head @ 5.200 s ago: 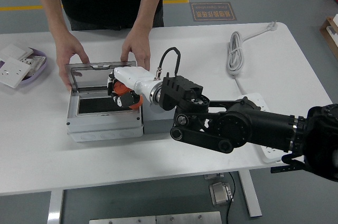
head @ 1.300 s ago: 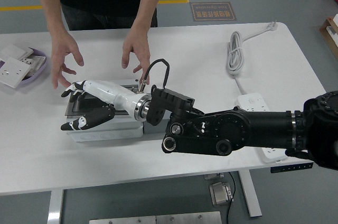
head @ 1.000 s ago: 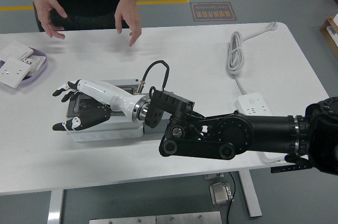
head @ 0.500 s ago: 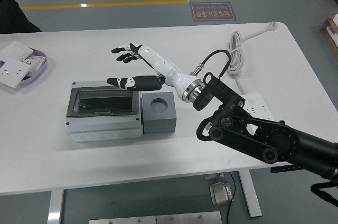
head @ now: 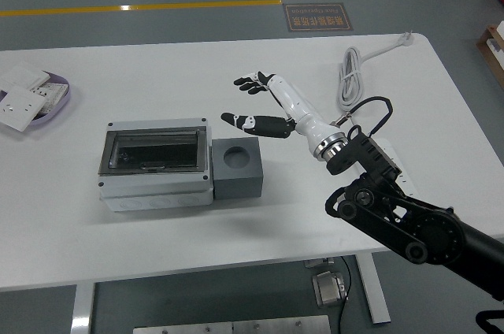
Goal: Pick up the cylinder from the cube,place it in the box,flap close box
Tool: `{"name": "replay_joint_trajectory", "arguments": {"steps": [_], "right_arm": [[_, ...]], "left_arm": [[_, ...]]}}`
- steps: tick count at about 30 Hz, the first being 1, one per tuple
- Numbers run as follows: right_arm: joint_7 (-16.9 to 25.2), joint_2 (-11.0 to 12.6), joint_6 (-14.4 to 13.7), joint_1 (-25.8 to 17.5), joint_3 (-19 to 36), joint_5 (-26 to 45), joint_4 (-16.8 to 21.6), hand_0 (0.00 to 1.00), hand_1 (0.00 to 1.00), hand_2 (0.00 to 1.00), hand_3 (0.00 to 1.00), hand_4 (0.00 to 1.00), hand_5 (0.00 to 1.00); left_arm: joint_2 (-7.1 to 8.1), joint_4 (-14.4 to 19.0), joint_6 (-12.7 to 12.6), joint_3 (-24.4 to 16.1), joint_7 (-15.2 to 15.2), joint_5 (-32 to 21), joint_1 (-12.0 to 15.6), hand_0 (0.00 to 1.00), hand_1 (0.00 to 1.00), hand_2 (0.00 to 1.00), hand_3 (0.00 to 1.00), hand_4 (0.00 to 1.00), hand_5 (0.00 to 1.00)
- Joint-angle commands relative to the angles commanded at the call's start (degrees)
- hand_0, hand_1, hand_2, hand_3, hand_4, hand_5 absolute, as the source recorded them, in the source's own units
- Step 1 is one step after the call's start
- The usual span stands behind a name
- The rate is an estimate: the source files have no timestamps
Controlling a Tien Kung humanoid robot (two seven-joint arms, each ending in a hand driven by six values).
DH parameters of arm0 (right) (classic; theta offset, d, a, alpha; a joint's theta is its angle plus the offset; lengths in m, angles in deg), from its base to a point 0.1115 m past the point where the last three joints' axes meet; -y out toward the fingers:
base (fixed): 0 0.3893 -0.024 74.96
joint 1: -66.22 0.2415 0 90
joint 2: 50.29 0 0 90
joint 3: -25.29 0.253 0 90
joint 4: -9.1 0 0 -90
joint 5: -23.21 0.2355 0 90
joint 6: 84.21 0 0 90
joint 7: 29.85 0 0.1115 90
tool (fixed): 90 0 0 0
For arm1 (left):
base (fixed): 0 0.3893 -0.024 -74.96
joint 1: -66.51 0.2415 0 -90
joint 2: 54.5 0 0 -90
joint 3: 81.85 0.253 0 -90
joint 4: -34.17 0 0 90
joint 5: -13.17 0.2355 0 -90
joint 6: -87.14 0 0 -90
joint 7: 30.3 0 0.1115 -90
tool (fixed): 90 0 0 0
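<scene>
The cylinder cannot be made out; the grey box (head: 156, 165), near the table's (head: 260, 58) left half toward its near edge, has its clear flap lying flat and shut, and through it only a dark interior shows. Touching the box's right side stands the grey cube (head: 236, 166), its round socket on top bare. Above and to the right of the cube, clear of both, the right hand (head: 264, 102) hangs over the middle of the table with its white palm and black-tipped fingers (head: 246, 82) spread apart, holding nothing; its black arm comes in from the lower right corner. A coiled white cable (head: 351, 72) lies near the far right edge, and a white power strip (head: 386, 162) sits by the right edge behind the forearm. At the far left edge a purple tray (head: 55, 102) holds white wall switch plates (head: 22, 98).
</scene>
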State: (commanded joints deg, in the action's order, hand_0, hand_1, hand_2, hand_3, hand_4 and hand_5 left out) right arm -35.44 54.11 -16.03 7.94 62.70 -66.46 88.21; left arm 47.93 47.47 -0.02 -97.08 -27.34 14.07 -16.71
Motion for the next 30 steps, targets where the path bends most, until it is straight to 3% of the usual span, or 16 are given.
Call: {"name": "replay_joint_trajectory", "arguments": {"steps": [8, 9, 17, 26, 30], "right_arm": [[-3.34, -0.8, 0.34, 0.29, -1.37, -9.13, -2.53, 0.804, 0.714, 0.683, 0.727, 0.916, 0.517], [-4.03, -0.96, 0.57, 0.42, -1.42, -10.6, -2.73, 0.795, 0.681, 0.628, 0.692, 0.908, 0.494], [-6.24, -1.72, 1.37, 1.75, -2.23, -22.25, -3.81, 0.792, 0.693, 0.645, 0.7, 0.905, 0.468], [-5.73, -1.8, -0.29, 1.96, -2.75, -28.26, -4.06, 0.794, 0.698, 0.661, 0.701, 0.903, 0.449], [-5.36, -1.59, -0.9, 1.81, -2.55, -27.32, -3.66, 0.793, 0.693, 0.656, 0.691, 0.889, 0.414]], "left_arm": [[-0.11, -0.03, -0.06, -0.6, -0.33, 0.6, -0.12, 0.629, 0.647, 0.625, 0.668, 0.722, 0.253], [-0.12, -0.04, -0.05, -0.61, -0.34, 0.59, -0.13, 0.629, 0.647, 0.625, 0.668, 0.722, 0.253], [-0.12, -0.05, 0.04, -0.87, -0.26, 0.67, -0.28, 0.629, 0.647, 0.625, 0.668, 0.722, 0.253], [0.44, -0.12, 0.07, -0.37, -0.29, 0.27, -0.31, 0.629, 0.647, 0.625, 0.668, 0.722, 0.253], [0.48, -0.13, 0.1, -0.3, -0.29, 0.26, -0.22, 0.629, 0.647, 0.625, 0.668, 0.722, 0.253]]}}
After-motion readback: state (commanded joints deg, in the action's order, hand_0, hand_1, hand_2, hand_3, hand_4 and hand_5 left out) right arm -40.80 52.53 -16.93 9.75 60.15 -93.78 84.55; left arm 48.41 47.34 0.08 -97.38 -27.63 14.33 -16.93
